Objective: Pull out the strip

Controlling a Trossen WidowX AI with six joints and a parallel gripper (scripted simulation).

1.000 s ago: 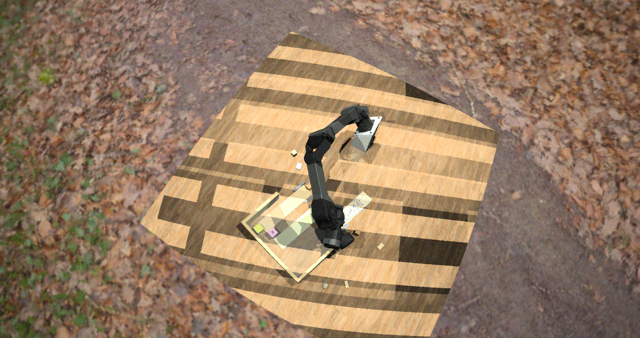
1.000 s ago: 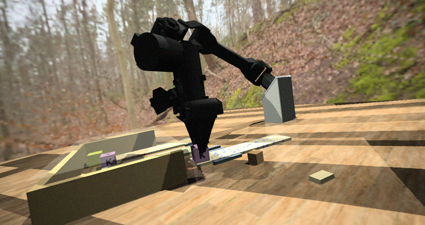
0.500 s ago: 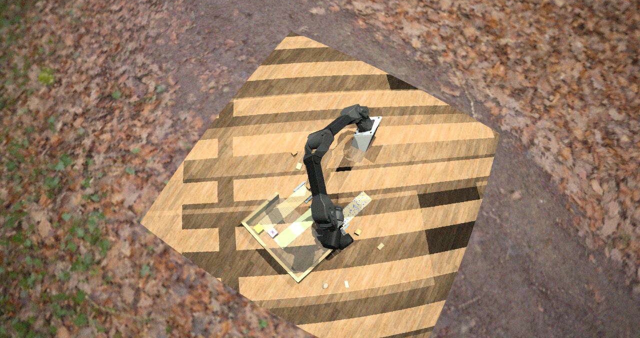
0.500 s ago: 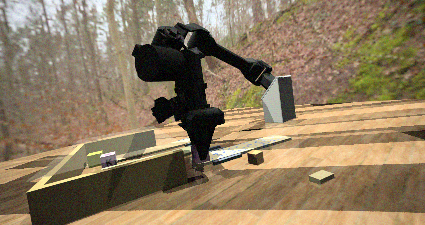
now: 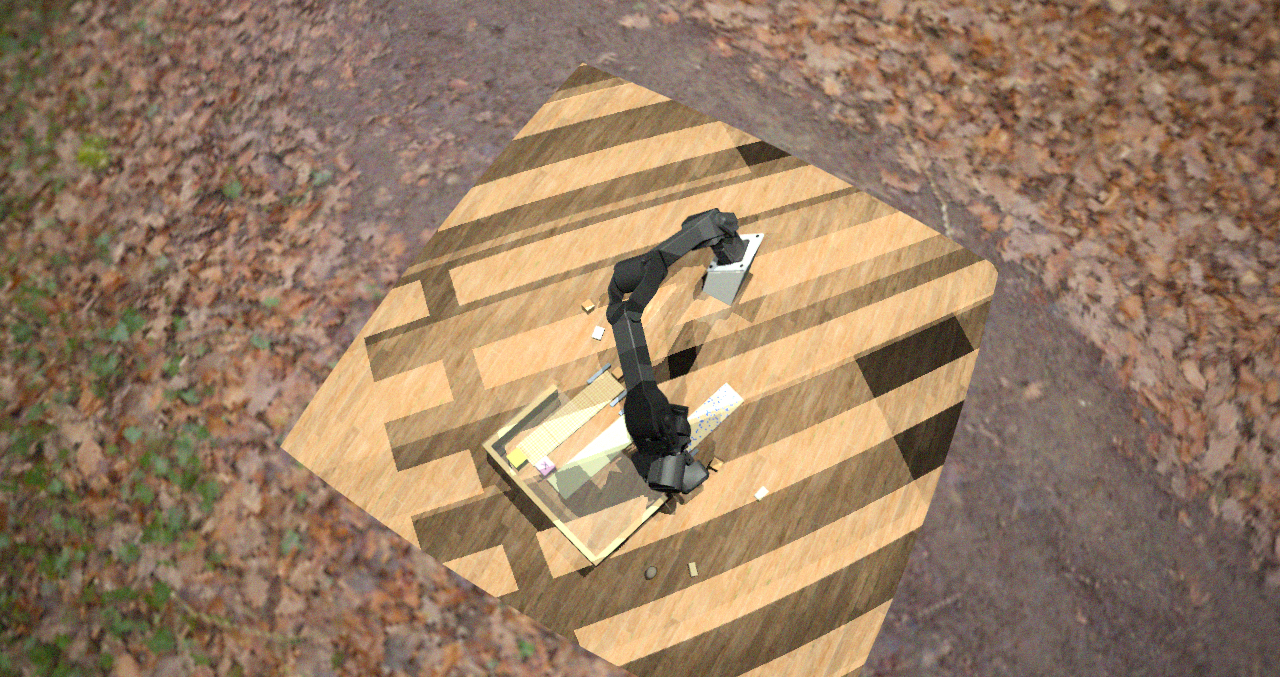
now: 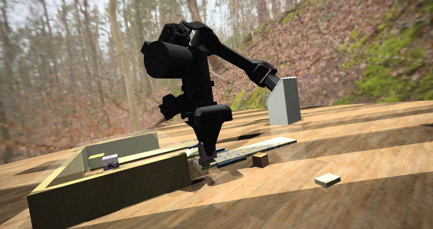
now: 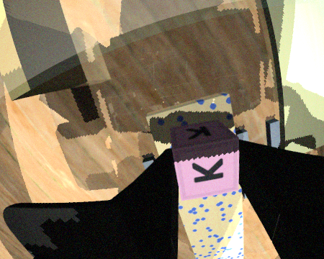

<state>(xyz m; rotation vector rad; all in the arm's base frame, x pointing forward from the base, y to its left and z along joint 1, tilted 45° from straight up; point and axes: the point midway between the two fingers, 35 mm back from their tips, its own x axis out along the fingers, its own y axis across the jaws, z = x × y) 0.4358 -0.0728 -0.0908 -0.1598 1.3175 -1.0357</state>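
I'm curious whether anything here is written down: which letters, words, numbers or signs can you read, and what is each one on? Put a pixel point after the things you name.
"K": on two faces of the pink cube (image 6: pixel 201 150) (image 7: pixel 208 173) between the jaws, read in the wrist view.
"K": on the side of the other pink cube (image 5: pixel 546 466) (image 6: pixel 110 162), inside the low-walled frame; the mark on its top, seen from above, is too small to read.
No other writing is readable.

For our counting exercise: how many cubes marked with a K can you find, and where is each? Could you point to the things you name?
2. One pink K cube (image 6: pixel 200 151) (image 7: pixel 209 176) is between the jaws, above the blue-speckled strip; the other (image 5: pixel 546 466) (image 6: pixel 110 162) is inside the walled frame. Others may be hidden.
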